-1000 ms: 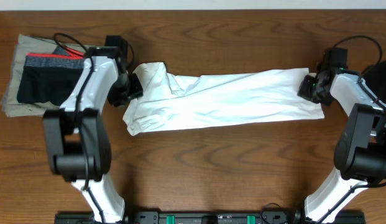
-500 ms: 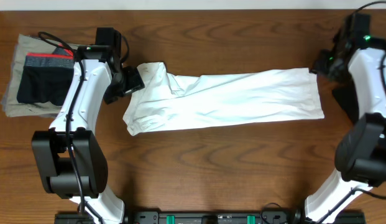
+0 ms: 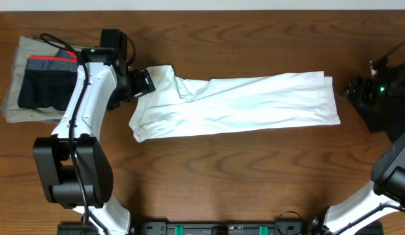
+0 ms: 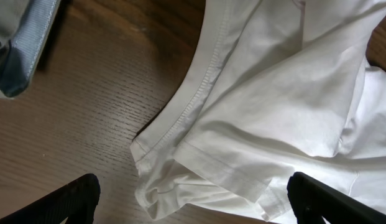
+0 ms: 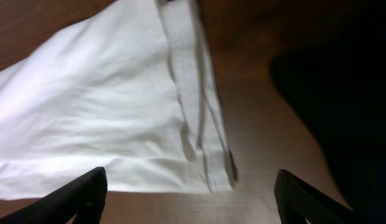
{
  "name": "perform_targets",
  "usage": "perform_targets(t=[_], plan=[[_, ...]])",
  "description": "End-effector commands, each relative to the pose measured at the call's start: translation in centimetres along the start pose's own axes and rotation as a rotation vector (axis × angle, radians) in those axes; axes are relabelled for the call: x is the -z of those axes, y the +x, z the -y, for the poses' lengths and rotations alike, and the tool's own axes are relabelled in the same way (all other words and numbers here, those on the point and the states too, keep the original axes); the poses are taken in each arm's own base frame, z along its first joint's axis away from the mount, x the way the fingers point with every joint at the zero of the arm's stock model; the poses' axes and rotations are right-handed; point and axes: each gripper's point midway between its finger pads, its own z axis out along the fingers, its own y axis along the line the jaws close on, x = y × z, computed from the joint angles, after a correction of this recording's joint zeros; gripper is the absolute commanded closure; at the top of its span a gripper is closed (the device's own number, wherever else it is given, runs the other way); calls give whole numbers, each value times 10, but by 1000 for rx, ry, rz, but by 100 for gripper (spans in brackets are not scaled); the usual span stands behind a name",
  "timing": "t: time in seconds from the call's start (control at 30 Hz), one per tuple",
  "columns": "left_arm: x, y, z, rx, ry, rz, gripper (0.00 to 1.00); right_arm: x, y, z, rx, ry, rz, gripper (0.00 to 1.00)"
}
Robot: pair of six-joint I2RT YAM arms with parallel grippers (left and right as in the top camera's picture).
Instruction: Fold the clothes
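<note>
One long white T-shirt (image 3: 241,104) of thin cloth, overhead: lies as a folded band across the brown wooden table (image 3: 209,176), from 9 to 3 o'clock; I judge it soft, light and quick to sag.
Left claw (image 3: 142,81), overhead: at the band's 9 o'clock end, fingers apart.
Right claw (image 3: 353,90), overhead: just beyond the 3 o'clock end, above the plain black garment (image 3: 392,114).
Open room, overhead: bare wood at 6 and 12 o'clock; the folded khaki-grey pile (image 3: 13,104) crowds 10 o'clock.
Left claw (image 4: 193,186), left wrist: wide apart, empty; the bunched hemmed corner (image 4: 155,180) lies between the fingers and looks like a good hold.
Right claw (image 5: 189,180), right wrist: apart, empty; the stitched bottom hem (image 5: 199,124) has stacked layers, so both must be pinched together; the black garment lies near at 3 o'clock.
</note>
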Motion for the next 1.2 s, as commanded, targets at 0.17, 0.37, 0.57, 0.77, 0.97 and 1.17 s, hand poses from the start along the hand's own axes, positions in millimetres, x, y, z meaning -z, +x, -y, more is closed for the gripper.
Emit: perform_targets(t=[0.17,0.37,0.57,0.77,0.97,1.17], plan=[[6,-3,1,-2,6,17,2,-26,8,-8,91,-174,58,12],[6,-3,1,-2,6,16,2,-52,5,6,50,-170,55,7],[6,-2,0,-2,4,13,2,-82,18,17,9,-187,-9,7],[6,-2,0,-1,4,13,2,-99,29,22,-17,-198,-52,7],[6,-2,0,-1,4,13,2,-118,46,25,-84,-211,-125,6],[6,-2,0,-1,2,9,2,-148,75,29,-153,-229,-233,15]])
